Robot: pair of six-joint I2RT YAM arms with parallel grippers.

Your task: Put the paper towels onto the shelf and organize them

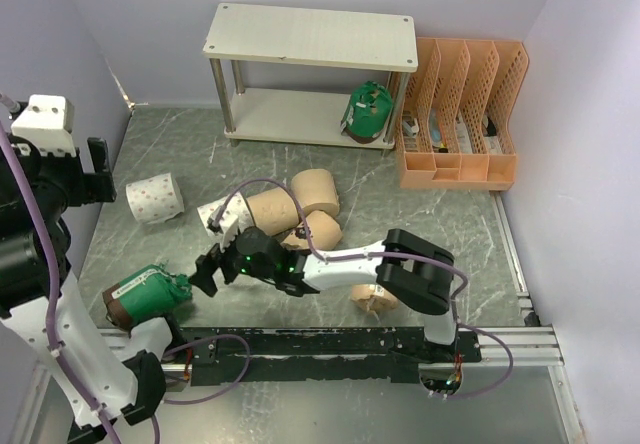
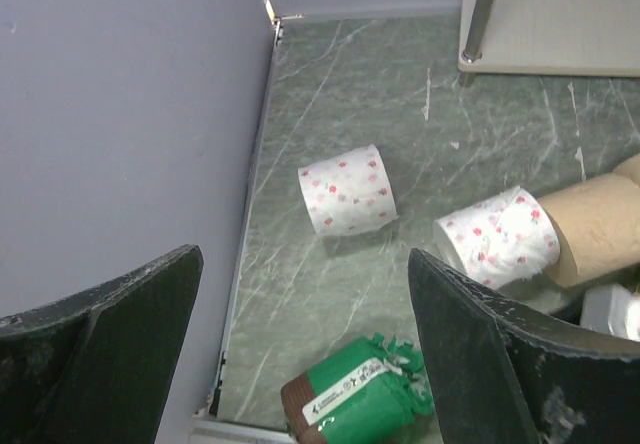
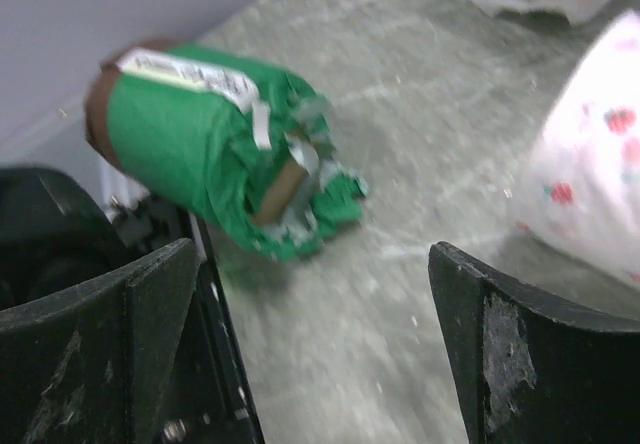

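A green-wrapped roll (image 1: 145, 294) lies on its side at the front left of the floor. It also shows in the left wrist view (image 2: 350, 399) and the right wrist view (image 3: 210, 144). My right gripper (image 1: 205, 272) is open and empty just right of it (image 3: 310, 344). My left gripper (image 1: 100, 171) is open and empty, held high by the left wall (image 2: 310, 364). A second green roll (image 1: 366, 112) stands on the lower board of the shelf (image 1: 310, 36). Two white patterned rolls (image 1: 155, 198) (image 1: 222, 216) and several tan rolls (image 1: 315, 192) lie mid-floor.
An orange perforated file organizer (image 1: 462, 114) stands right of the shelf. One tan roll (image 1: 375, 296) lies under my right arm near the front rail (image 1: 340, 344). Grey walls close in the left, back and right sides.
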